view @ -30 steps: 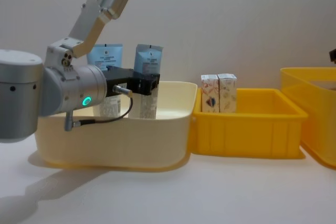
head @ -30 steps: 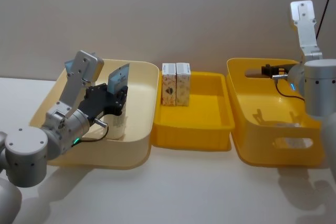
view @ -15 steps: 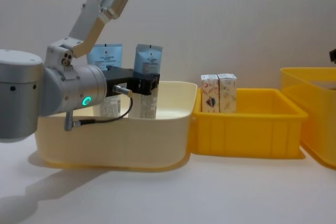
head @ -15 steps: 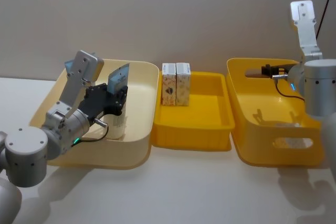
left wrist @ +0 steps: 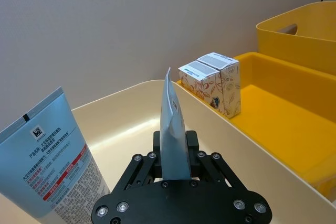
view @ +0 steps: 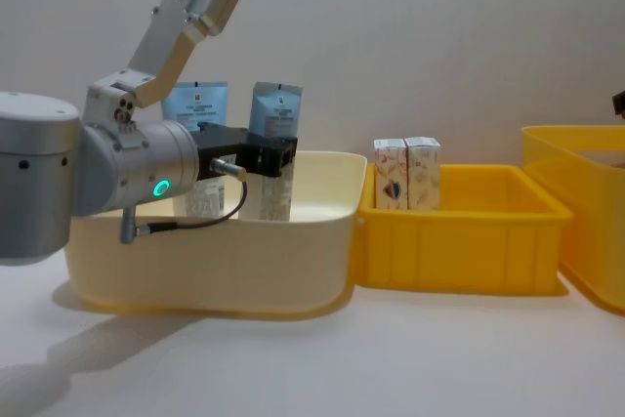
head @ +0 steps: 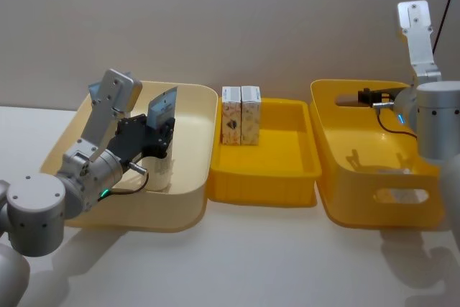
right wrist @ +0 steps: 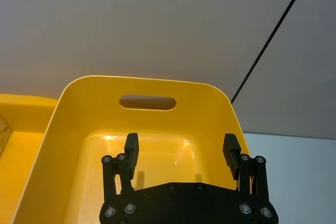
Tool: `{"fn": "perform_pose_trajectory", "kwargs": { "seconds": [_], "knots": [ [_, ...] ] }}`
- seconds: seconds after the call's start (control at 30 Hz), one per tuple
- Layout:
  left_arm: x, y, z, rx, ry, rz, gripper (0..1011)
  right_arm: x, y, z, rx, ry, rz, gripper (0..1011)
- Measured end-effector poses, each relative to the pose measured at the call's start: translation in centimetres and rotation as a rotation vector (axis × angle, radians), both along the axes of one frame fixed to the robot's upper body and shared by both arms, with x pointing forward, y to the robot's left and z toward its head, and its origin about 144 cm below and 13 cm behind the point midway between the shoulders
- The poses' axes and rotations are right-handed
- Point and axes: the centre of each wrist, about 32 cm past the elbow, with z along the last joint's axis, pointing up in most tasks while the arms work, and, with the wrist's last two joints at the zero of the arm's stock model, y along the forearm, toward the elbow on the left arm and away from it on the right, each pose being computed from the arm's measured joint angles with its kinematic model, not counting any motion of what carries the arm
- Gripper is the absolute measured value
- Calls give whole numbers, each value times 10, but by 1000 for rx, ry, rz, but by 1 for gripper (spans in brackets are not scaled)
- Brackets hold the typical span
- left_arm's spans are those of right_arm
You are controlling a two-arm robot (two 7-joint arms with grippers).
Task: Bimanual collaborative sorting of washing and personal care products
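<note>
**Jaws on the left pinch a blue-and-white tube point(left wrist: 172, 129); jaws on the right stand spread and empty**

On the left gripper point(left wrist: 173, 153), the two black fingers point(left wrist: 192, 139) press against the flat sides of the blue-and-white tube. They grip it partway up, so its light-blue crimped end rises above them. From the chest, the tube point(view: 275, 109) stands upright in the gripper point(view: 273, 155). Its pale lower part reaches down behind the wall of the cream bin point(view: 215, 261), toward that bin's right side. Whether its base touches the bin floor cannot be told. A second tube point(view: 198, 104), also light blue above and white below, stands upright in the same bin, just to the left of the held one and apart from the fingers.

On the right gripper point(right wrist: 181, 148), the fingers point(right wrist: 132, 146) are wide apart with nothing between them. The gripper hangs over the far part of the deep yellow bin point(right wrist: 147, 83), which stands at the right of the scene point(head: 374, 199).

Between the two bins sits the low yellow tray point(head: 287, 177), close against the cream bin's right wall. In its far left corner the two cartons point(head: 231, 118) stand upright, side by side and touching, white with small printed patterns.

All three containers rest on the white table point(head: 251, 257).
</note>
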Motion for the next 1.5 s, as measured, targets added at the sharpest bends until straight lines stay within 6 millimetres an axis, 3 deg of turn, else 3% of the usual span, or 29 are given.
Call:
{"fn": "perform_pose_trajectory", "kwargs": {
  "seconds": [0.4,0.67,1.0,1.5],
  "knots": [
    [4,1,3,5,-11,-1,245,0,0,0,0,0,0,1001],
    [18,5,18,25,-83,-14,245,0,0,0,0,0,0,1001],
    [38,7,51,46,-210,-40,245,0,0,0,0,0,0,1001],
    [62,2,116,13,-380,-91,245,0,0,0,0,0,0,1001]
  ]
}}
